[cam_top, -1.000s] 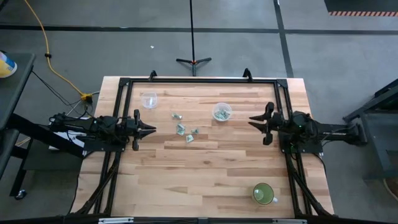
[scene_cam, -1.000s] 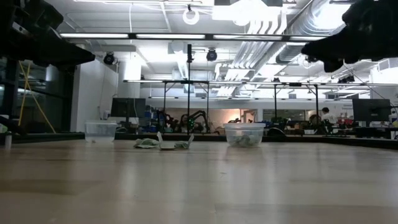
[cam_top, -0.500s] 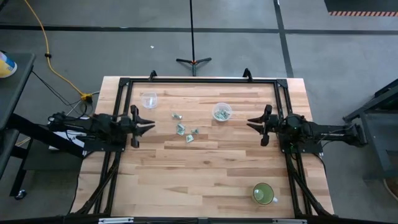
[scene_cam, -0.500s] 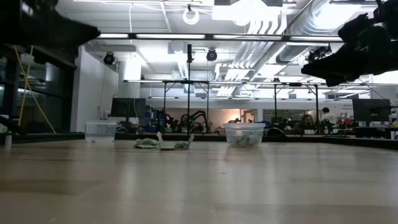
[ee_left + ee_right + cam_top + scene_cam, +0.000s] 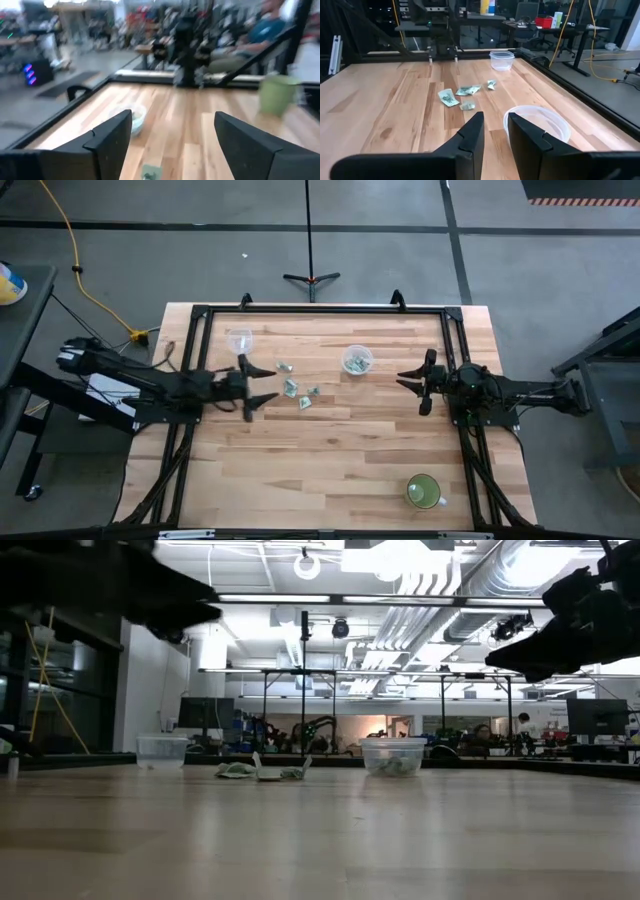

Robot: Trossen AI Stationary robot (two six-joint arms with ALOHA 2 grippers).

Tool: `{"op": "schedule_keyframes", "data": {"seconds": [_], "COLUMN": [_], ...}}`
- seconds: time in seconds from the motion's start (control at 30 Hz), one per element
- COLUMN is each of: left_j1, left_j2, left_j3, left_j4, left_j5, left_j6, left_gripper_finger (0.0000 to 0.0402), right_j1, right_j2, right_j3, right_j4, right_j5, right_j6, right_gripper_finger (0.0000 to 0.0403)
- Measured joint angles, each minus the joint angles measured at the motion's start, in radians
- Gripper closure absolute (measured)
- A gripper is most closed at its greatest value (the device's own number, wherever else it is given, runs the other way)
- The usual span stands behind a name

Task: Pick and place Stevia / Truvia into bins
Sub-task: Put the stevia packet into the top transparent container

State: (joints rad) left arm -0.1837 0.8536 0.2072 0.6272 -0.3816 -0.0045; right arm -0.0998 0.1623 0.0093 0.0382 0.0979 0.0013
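Several small green-and-white Stevia packets [image 5: 296, 388] lie loose on the wooden table between two clear cups. The far-left cup [image 5: 240, 340] looks empty. The cup right of centre [image 5: 357, 360] holds packets. My left gripper [image 5: 270, 382] hovers above the table just left of the loose packets, its fingers wide open, and one packet [image 5: 151, 172] shows between them in the left wrist view. My right gripper [image 5: 400, 378] hangs in the air right of the filled cup [image 5: 537, 125], with a narrow gap between its fingers and nothing in it.
A green mug [image 5: 423, 491] stands near the table's near right corner. A black frame [image 5: 320, 310] runs along the table's far, left and right edges. Bare wood spreads across the near half of the table.
My left gripper has travelled toward the table's right edge, up to the loose packets, and has opened wide. The packets and cups have stayed put.
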Motion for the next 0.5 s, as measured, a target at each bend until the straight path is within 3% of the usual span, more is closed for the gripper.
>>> {"op": "schedule_keyframes", "data": {"seconds": [0.2, 0.5], "left_j1": [0.000, 0.000], "left_j2": [0.302, 0.489], "left_j3": [0.197, 0.556], "left_j4": [-0.102, -0.717], "left_j5": [-0.041, 0.048], "left_j6": [-0.147, -0.452], "left_gripper_finger": [0.0112, 0.0155], "right_j1": [0.000, 0.000], "right_j2": [0.000, 0.000], "right_j3": [0.000, 0.000], "right_j4": [0.004, 0.006], "right_j5": [0.020, 0.053], "right_j6": [-0.053, -0.089], "right_gripper_finger": [0.0323, 0.0323]}}
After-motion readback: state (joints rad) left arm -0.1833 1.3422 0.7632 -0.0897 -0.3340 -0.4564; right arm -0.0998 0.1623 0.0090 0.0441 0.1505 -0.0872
